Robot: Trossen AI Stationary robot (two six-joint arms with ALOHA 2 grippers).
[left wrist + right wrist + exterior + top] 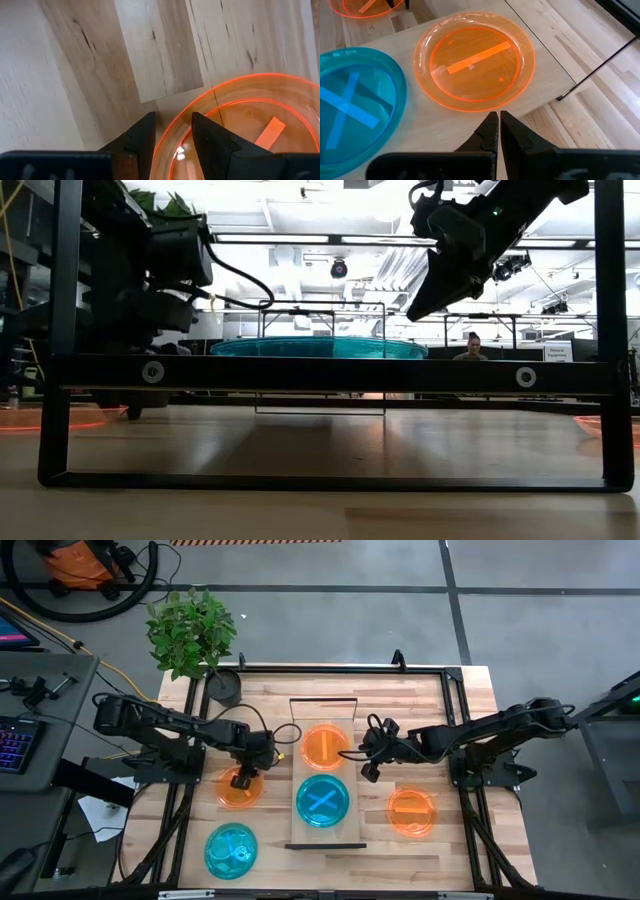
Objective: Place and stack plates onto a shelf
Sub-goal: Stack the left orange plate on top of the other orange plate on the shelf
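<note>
Nearest the low camera: dark metal end frame of the shelf (330, 375), with a cyan plate (318, 347) edge-on above it. Seen from above: shelf (325, 708) lengthwise at table centre, bearing an orange plate (325, 746) and, beside it, the cyan plate (322, 800) with crossed bar marks. Left gripper (240, 780) lowered onto a second orange plate (238, 787) on the tabletop (420, 700) left of the shelf; fingers (212, 142) straddling that plate's rim, one inside, one outside, not yet pinching it. Right gripper (368, 766) raised just right of the shelf beside the shelved orange plate; fingers (512, 132) pressed together, holding nothing. Third orange plate (411, 811) on the tabletop right of the shelf; second cyan plate (231, 849) at the near left. Potted plant (195, 635) at the far left corner.
</note>
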